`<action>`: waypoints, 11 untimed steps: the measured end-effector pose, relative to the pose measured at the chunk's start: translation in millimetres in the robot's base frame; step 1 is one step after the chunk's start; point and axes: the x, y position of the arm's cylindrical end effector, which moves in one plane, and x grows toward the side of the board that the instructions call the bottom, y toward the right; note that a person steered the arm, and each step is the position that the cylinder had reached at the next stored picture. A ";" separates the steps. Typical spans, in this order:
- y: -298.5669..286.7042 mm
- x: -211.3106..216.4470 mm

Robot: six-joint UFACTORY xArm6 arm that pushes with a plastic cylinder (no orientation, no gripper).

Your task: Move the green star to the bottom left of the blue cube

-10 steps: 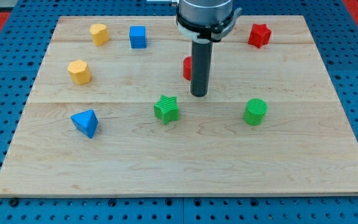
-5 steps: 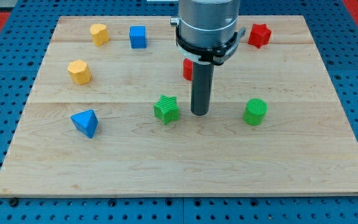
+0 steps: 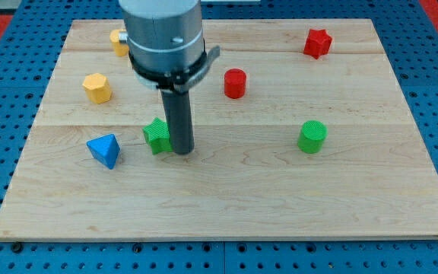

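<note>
Wooden desk (image 3: 226, 198) fills frame, blue pegboard around it. Our arm's grey housing covers upper left of centre; dark rod drops from it. We carry no end effector, so nothing to open or close: only my tip (image 3: 182, 151), touching right side of green star (image 3: 157, 135), left of centre. Blue pyramid (image 3: 103, 149) near star's left. Yellow block (image 3: 96, 87) upper left; second yellow block (image 3: 116, 40) partly hidden behind housing. Blue cube not visible. Red cylinder (image 3: 235, 83) upper centre, red star (image 3: 317, 43) upper right, green cylinder (image 3: 311, 136) right of centre.
</note>
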 end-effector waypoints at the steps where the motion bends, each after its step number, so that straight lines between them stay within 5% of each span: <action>1: 0.0 6.8; 6: -37.3 -2.4; 11: -40.9 -76.5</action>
